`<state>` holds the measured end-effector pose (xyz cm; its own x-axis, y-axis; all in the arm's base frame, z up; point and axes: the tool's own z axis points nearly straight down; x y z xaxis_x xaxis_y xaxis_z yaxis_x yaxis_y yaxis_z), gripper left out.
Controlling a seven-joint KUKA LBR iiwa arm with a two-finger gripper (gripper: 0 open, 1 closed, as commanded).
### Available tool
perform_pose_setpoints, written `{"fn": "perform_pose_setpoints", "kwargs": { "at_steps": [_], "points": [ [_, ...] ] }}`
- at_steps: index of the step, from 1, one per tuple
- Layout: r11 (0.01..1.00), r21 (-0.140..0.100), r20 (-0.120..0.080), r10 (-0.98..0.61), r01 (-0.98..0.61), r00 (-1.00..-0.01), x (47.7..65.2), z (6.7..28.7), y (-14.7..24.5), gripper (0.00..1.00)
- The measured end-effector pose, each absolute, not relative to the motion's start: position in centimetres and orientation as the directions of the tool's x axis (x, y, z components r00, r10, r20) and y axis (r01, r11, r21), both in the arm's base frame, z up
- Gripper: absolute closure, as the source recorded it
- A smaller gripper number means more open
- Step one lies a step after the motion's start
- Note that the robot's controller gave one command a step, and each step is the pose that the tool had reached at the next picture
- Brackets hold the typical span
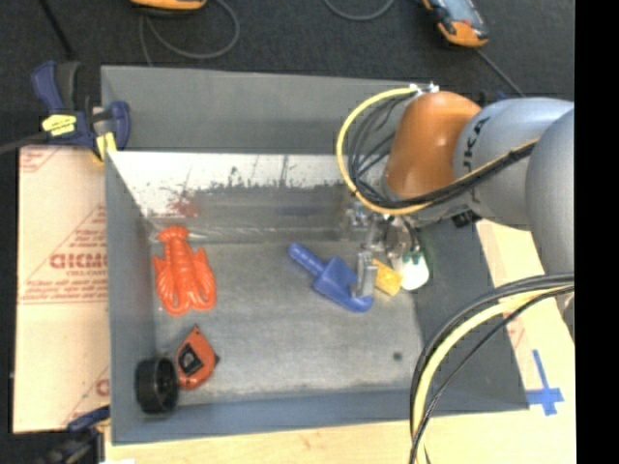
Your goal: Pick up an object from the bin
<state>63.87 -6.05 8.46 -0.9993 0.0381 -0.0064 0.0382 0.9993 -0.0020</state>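
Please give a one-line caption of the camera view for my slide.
Pincer low over a blue toy, right side of the bin; orange lobster at left.

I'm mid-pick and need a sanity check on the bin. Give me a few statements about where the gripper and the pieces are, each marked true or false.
1. The orange lobster toy lies on the left side of the bin. True.
2. The gripper is over the lobster. False: it is right of centre, at the blue plastic piece.
3. A black wheel lies in the near-left corner. True.
4. The blue plastic piece touches the black wheel. False: they lie well apart.
5. A small yellow piece lies beside the gripper. True.
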Motion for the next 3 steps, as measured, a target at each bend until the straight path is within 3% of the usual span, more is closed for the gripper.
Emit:
{"fn": "perform_pose_setpoints", "kwargs": {
  "at_steps": [1, 2, 3],
  "points": [
    [0.992, 0.001, -0.005, 0.129, 0.129, -0.992, 61.6, 7.2, -5.7, 0.0],
    [1.0, -0.002, -0.006, -0.02, -0.02, -1.0, 62.4, 7.1, -4.4, 1.0],
    [1.0, -0.002, -0.006, -0.02, -0.02, -1.0, 62.4, 7.1, -4.4, 1.0]
  ]
}}
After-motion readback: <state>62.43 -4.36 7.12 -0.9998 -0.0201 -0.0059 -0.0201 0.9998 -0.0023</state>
